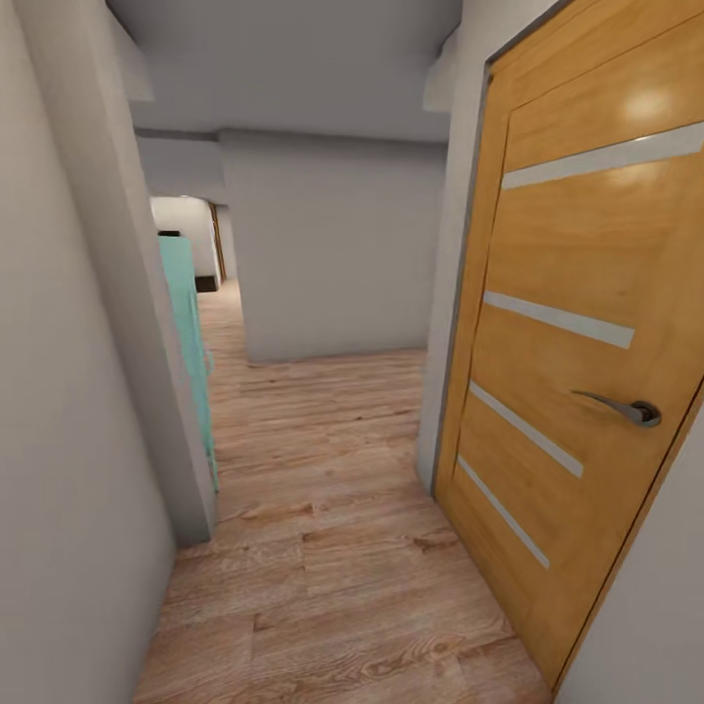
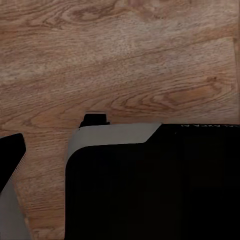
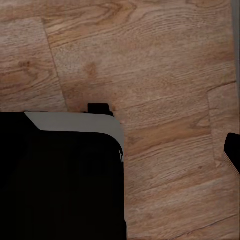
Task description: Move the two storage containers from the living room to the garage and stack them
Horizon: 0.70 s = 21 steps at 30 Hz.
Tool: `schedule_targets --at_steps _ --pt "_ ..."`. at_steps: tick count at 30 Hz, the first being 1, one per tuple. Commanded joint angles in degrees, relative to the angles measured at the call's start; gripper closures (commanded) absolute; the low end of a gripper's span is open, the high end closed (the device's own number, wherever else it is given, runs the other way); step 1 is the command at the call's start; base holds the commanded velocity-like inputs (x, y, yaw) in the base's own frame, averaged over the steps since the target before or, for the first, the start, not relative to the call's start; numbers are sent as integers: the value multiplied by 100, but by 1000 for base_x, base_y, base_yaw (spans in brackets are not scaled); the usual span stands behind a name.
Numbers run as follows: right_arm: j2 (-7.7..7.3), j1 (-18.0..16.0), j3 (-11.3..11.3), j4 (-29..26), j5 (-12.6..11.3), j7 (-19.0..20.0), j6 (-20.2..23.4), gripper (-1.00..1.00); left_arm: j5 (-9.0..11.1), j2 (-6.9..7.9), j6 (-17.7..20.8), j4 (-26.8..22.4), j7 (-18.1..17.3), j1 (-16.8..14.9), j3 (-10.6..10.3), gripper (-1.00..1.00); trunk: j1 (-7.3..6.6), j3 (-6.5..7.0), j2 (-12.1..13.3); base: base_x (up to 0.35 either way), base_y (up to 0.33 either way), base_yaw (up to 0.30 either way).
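Note:
The two storage containers are out of view, and so are the living room and the garage. I am in a narrow hallway with a light wood plank floor point(image 1: 332, 548). The left wrist view looks down at these planks point(image 2: 125, 60) and at my own black, grey-edged base point(image 2: 150, 190). A dark fingertip point(image 2: 10, 155) of the left gripper shows at the picture's edge. In the right wrist view the base point(image 3: 60, 180) shows again over the planks, with a dark fingertip point(image 3: 233, 150) at the edge. Neither view shows how the jaws stand.
A shut honey-wood door point(image 1: 577, 372) with pale stripes and a metal handle point(image 1: 626, 409) stands close on the right. A grey wall corner point(image 1: 147, 342) and a teal panel point(image 1: 191, 342) narrow the left side. The hallway runs ahead to a grey wall point(image 1: 332, 254), then continues left.

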Motion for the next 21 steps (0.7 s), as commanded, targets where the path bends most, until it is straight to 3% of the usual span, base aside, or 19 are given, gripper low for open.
schedule_targets --at_steps 1,21 --pt "5 -6 46 17 -49 -3 -29 -100 0 -4 -21 6 17 -4 7 -100 4 -7 -4 322 0 0" --pt "5 -5 46 17 -49 -3 -25 -100 2 0 -21 6 16 -4 7 -100 4 -7 -4 322 0 0"
